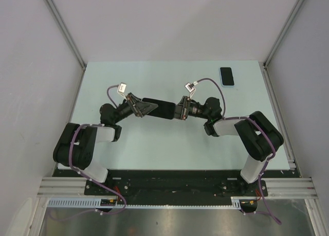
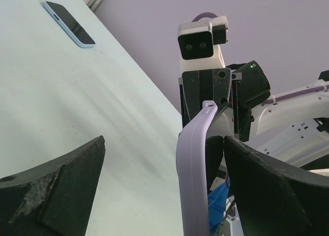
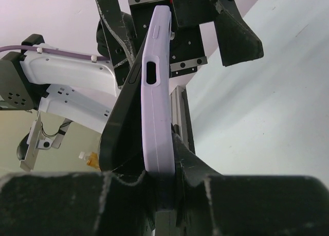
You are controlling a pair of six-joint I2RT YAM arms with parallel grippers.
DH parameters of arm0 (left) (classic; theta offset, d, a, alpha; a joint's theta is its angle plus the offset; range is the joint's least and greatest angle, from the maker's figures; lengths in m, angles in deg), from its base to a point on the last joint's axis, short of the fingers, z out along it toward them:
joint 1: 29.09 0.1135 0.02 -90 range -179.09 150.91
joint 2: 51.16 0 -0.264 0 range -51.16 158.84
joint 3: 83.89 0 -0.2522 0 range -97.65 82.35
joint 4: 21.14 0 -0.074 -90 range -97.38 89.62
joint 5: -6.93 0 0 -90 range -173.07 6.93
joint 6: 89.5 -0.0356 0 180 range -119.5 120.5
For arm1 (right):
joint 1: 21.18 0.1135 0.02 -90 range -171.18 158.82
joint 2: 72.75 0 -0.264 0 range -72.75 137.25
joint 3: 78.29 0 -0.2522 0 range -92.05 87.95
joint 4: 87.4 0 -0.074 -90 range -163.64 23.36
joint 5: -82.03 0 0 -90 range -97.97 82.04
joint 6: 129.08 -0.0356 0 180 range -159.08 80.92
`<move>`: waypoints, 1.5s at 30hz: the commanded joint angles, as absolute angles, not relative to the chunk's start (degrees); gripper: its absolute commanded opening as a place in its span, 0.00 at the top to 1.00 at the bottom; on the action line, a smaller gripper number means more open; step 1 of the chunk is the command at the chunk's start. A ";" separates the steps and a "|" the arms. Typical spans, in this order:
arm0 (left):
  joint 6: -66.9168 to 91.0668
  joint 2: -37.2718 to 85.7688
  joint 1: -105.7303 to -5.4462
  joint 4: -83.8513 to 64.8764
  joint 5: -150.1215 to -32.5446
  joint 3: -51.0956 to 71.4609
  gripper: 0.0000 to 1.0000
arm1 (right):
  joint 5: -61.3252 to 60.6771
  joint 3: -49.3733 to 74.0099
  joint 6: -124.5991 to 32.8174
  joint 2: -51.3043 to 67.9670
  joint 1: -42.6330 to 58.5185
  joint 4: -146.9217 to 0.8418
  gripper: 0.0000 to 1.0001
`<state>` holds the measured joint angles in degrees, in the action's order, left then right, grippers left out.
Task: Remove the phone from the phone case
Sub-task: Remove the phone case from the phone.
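right gripper point(image 1: 178, 111) tight on raised phone case point(image 3: 157, 107), left gripper point(image 1: 146, 108) wide astride it

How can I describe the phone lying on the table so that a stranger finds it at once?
Start at the pale green table and go to its far right corner. There a phone with a light blue rim lies flat and alone. The other phone, in a lilac case, is held above the table.

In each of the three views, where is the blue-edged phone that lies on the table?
Top external: blue-edged phone, far right on the table.
Left wrist: upper left corner.
Right wrist: not in view.
Shared landmark: the lilac-cased phone, between the arms in all three views.
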<state>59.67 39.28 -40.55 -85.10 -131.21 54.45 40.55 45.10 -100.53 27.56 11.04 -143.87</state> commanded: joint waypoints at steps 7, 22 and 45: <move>50.60 31.82 -40.25 -103.28 -133.08 53.53 0.00 | 43.89 41.72 -99.55 25.86 12.57 -160.04 1.00; 22.30 18.46 -39.02 -64.71 -128.34 47.29 0.00 | 43.80 41.98 -90.59 24.73 9.23 -147.22 1.00; -31.83 15.02 -55.52 -21.72 -126.67 41.39 0.00 | 42.13 37.42 -58.07 16.55 5.45 -93.69 1.00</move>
